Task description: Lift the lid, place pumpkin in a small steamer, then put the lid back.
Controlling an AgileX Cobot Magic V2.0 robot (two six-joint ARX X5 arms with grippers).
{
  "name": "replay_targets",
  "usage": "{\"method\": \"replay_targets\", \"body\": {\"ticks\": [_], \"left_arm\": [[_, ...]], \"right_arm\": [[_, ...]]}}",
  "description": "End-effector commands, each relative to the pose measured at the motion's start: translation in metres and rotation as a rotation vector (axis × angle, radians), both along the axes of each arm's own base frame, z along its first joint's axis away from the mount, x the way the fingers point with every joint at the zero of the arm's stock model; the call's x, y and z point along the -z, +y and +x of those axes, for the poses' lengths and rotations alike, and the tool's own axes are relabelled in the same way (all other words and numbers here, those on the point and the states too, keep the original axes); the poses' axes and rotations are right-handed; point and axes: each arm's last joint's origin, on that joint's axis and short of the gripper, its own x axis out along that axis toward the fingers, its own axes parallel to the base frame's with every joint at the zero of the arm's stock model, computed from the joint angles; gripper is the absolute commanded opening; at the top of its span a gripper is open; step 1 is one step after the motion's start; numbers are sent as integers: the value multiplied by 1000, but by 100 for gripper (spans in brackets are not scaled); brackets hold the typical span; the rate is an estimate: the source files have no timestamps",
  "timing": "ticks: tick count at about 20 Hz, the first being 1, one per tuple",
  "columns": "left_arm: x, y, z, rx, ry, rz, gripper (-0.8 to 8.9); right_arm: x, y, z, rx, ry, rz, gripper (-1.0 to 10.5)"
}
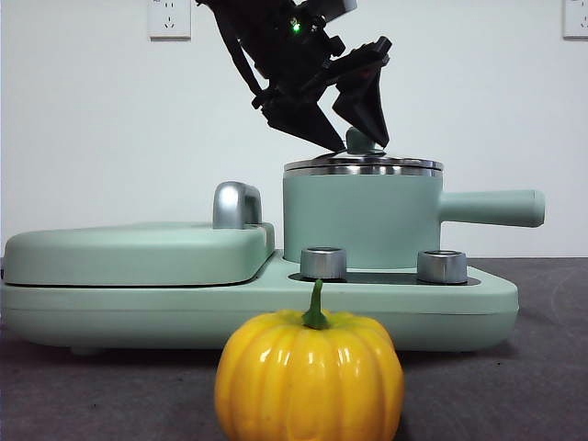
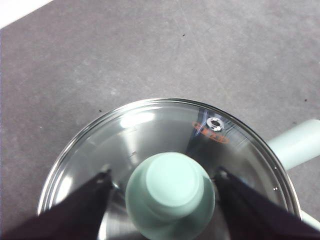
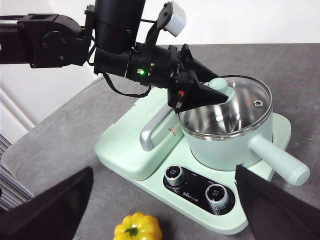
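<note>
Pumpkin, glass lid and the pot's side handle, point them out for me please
pumpkin [image 1: 309,378], front view, on its glossy yellow front
lid [image 2: 150,130], left wrist view, on the clear glass beside the knob
side handle [image 1: 491,208], front view, on the middle of its straight bar

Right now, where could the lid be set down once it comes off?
Bare grey table lies left of the base, and more beside the pumpkin. Around the steamer it is crowded: the left gripper straddles the lid knob, handle alongside.
</note>
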Motion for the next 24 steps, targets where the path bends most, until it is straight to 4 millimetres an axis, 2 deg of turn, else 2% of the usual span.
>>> {"method": "replay_targets", "body": {"ticks": [1, 5, 7, 10, 17, 24], "left_arm": [[3, -8, 3, 18, -9, 7, 177], [4, -9, 3, 18, -8, 8, 138], [4, -9, 3, 18, -11, 5, 84], [-1, -9, 3, 15, -22, -12, 82], [-37, -2, -5, 14, -33, -23, 82], [-68, 20, -21, 0, -55, -40, 82]], "right_arm": [[-5, 0, -1, 0, -7, 9, 452], [-4, 0, -1, 1, -5, 9, 452], [-4, 0, -1, 1, -4, 9, 452], [-4, 0, -1, 1, -3, 9, 452], [-4, 0, -1, 1, -3, 9, 452], [-1, 1, 0, -25, 66, 39, 452]]}}
